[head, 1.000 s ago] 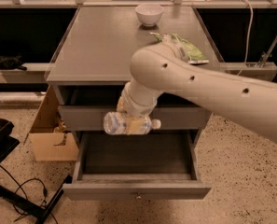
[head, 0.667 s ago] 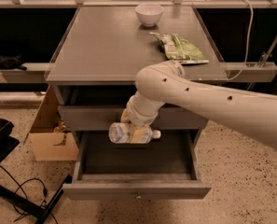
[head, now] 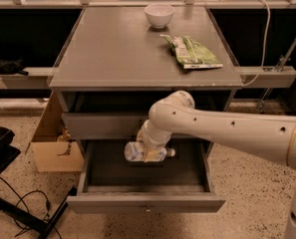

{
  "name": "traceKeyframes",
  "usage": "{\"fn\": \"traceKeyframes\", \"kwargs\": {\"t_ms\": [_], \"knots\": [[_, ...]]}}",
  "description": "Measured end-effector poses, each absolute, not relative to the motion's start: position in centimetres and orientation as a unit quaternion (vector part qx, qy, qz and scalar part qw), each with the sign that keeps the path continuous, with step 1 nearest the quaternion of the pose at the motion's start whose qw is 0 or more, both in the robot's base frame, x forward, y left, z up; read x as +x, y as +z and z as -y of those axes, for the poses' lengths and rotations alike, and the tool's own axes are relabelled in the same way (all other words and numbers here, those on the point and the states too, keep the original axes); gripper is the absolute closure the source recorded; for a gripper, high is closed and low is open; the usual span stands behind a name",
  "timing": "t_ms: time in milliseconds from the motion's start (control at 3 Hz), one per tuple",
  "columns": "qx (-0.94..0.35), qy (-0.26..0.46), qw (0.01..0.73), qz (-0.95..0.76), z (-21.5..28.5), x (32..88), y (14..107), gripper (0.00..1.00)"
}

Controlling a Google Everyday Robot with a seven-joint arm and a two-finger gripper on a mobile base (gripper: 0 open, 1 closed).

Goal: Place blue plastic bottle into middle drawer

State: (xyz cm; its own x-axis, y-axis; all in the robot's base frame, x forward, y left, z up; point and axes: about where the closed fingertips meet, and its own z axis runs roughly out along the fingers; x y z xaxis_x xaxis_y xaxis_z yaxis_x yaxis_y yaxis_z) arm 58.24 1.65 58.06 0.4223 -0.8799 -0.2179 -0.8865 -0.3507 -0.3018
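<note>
Box [head: 55, 151] stands left of the cabinet [head: 112, 49]. Bottle [head: 135, 152] lies sideways, cap to the right, gripped by the gripper [head: 148, 153] fingers and hanging over the floor of the open drawer [head: 112, 203]. Bowl [head: 159, 15] and bag [head: 191, 51] sit on the cabinet top. Arm [head: 227, 131] reaches in from the right.

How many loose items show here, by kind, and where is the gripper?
Bottles: 1, blue plastic bottle
Bowls: 1, white bowl
Bags: 1, snack bag
Boxes: 1, cardboard box
Total: 4
The gripper holds the bottle over the open middle drawer.
</note>
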Motion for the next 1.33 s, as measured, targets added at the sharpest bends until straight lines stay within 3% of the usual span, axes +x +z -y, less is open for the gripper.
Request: {"fn": "traceKeyframes", "kwargs": {"t_ms": [667, 1000, 1333], "knots": [[-0.796, -0.027, 0.217, -0.564, -1.3, 55.6, 49.9, 1.00], [-0.761, 0.005, 0.217, -0.611, -1.9, 54.8, 46.5, 1.00], [-0.749, 0.014, 0.215, -0.627, -2.0, 54.6, 45.9, 0.85]]}}
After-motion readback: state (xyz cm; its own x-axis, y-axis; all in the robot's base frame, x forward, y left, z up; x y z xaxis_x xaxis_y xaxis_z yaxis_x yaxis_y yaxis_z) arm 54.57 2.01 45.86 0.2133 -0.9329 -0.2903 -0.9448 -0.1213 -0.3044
